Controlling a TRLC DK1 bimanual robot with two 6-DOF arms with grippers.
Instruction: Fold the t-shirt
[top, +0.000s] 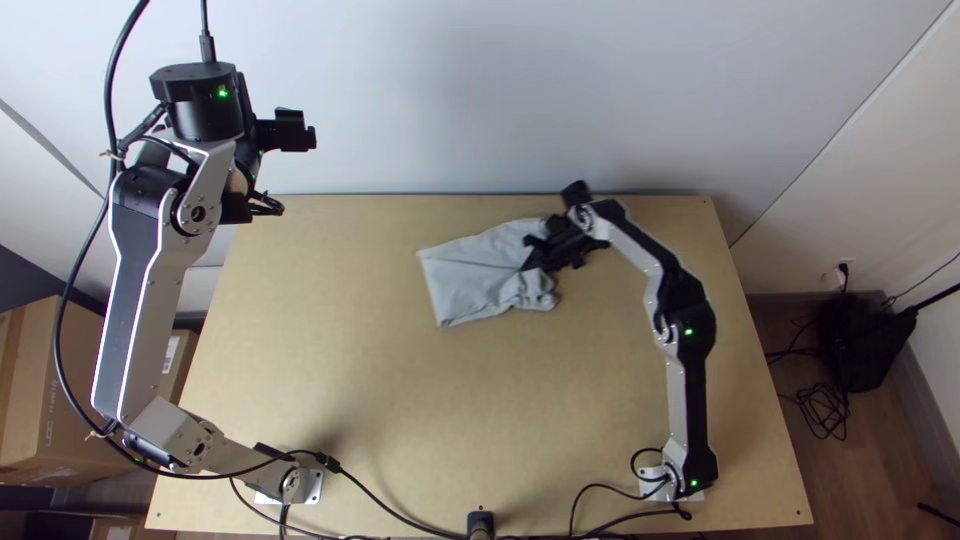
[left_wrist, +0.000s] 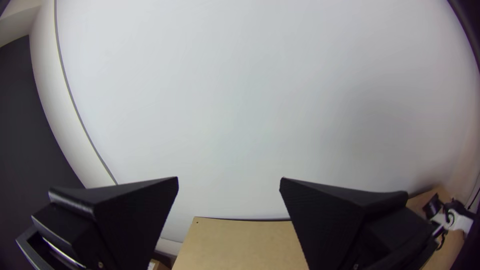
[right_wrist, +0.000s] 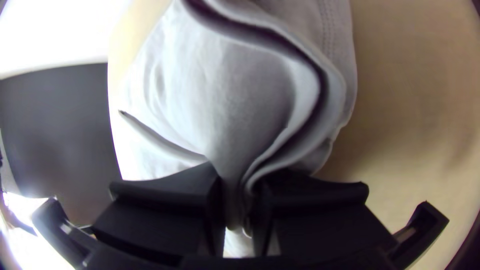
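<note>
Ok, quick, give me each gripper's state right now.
Left gripper: open, holding nothing.
Right gripper: closed on a bunched part of the grey t-shirt.

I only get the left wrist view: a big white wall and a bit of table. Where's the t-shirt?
Observer: On the table, toward its far edge: the t-shirt lies there.
Operator: Is anything holding it?
Observer: Yes, the right pincer has a gathered part of the cloth squeezed between its two black fingers.
Operator: So is it all crumpled?
Observer: No. It's bunched near that pincer, but the end farther from it lies fairly flat.
</note>
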